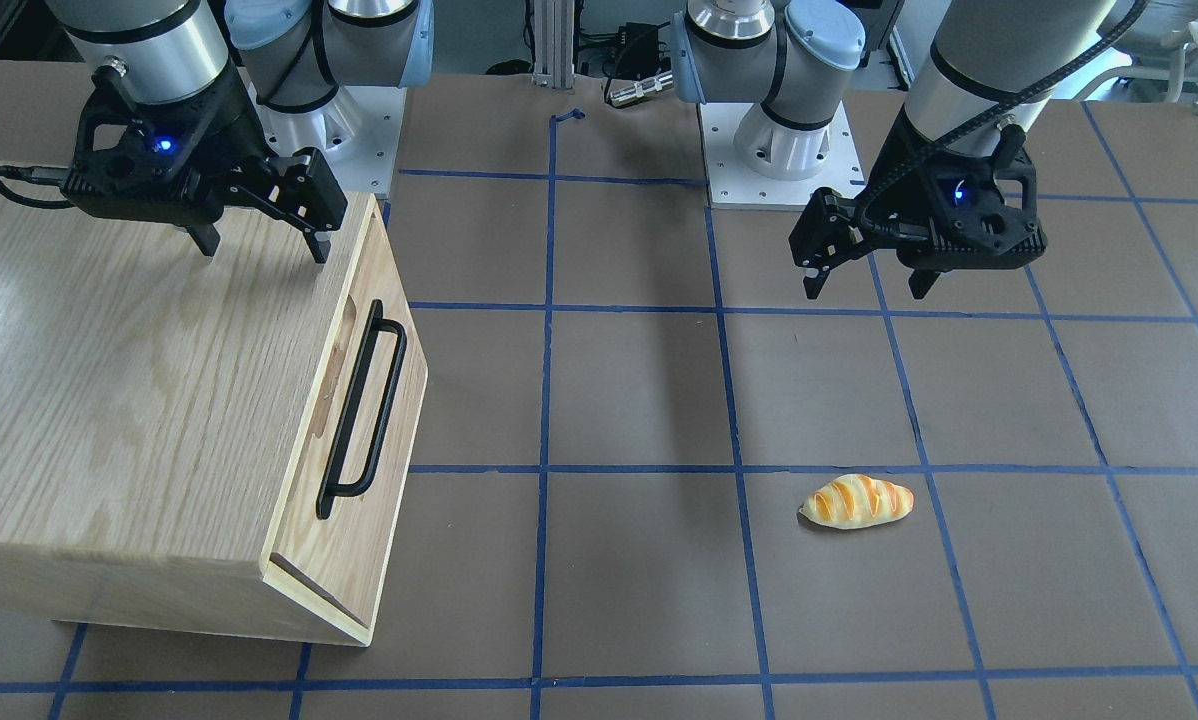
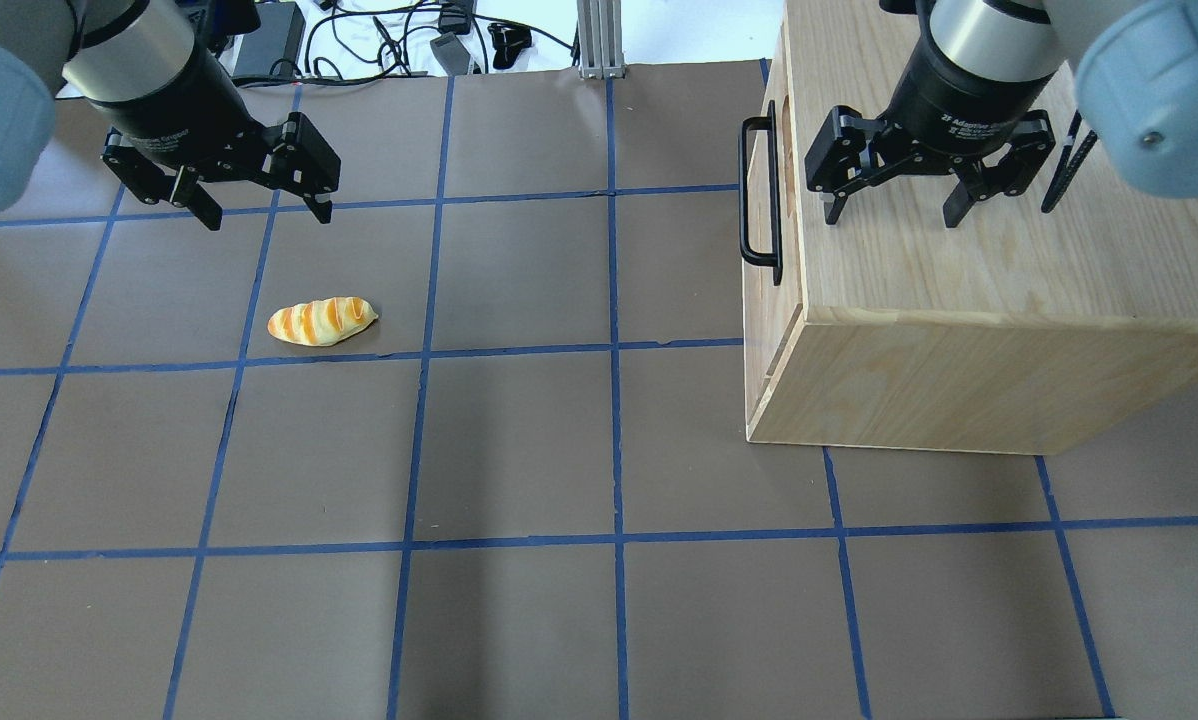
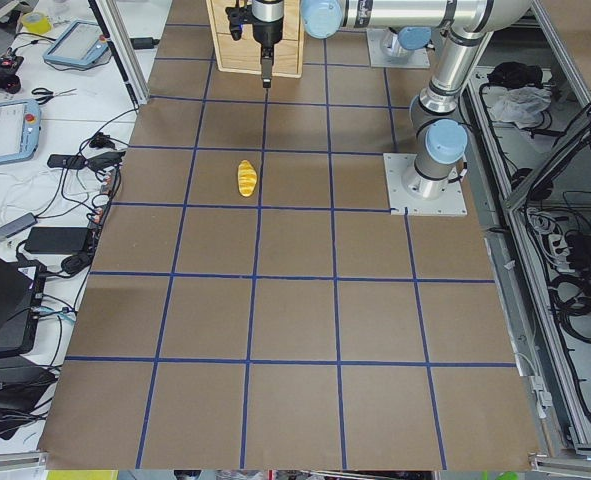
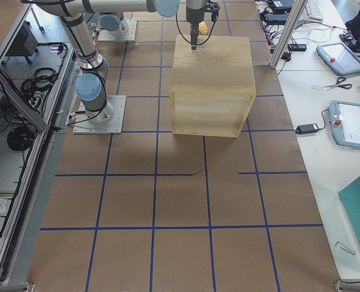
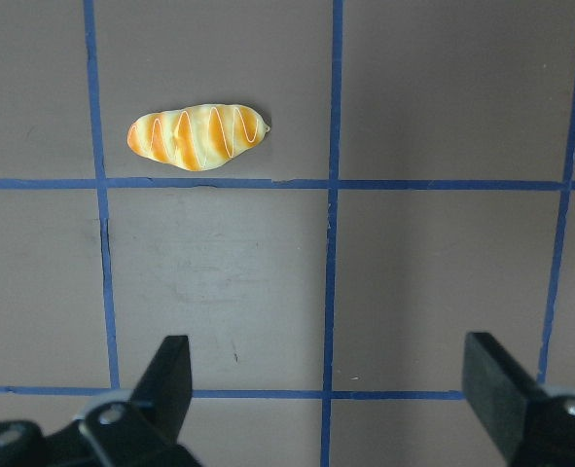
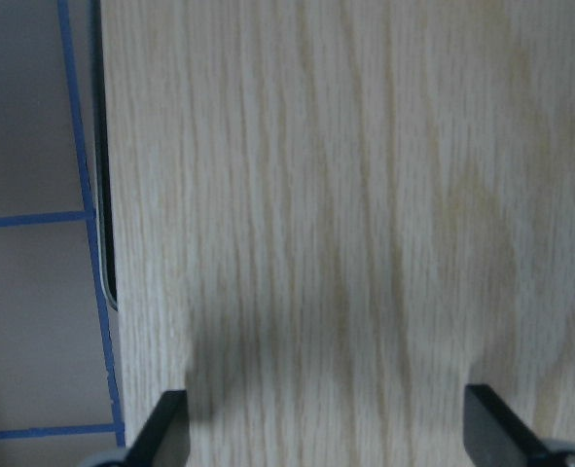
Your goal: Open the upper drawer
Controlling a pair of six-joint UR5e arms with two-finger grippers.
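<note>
Upper drawer: light oak front panel in the upper part of the oak cabinet's front face; panel appears flush with that face, no gap seen.
Bar handle: long, black, mounted across the drawer front over an oval recess; nothing touches it.
Cabinet position: stands on the brown, blue-taped table; front face turned toward the table's middle.
Right gripper: hangs over the cabinet's top, just behind the front edge above the handle; fingers spread wide, pointing down, nothing held; contact with the top cannot be determined.
Left gripper: well apart from the cabinet, out on the side its front faces; fingers spread wide, nothing held.
Bread roll: lies on the table, well apart from the cabinet, near the left gripper; untouched.
</note>
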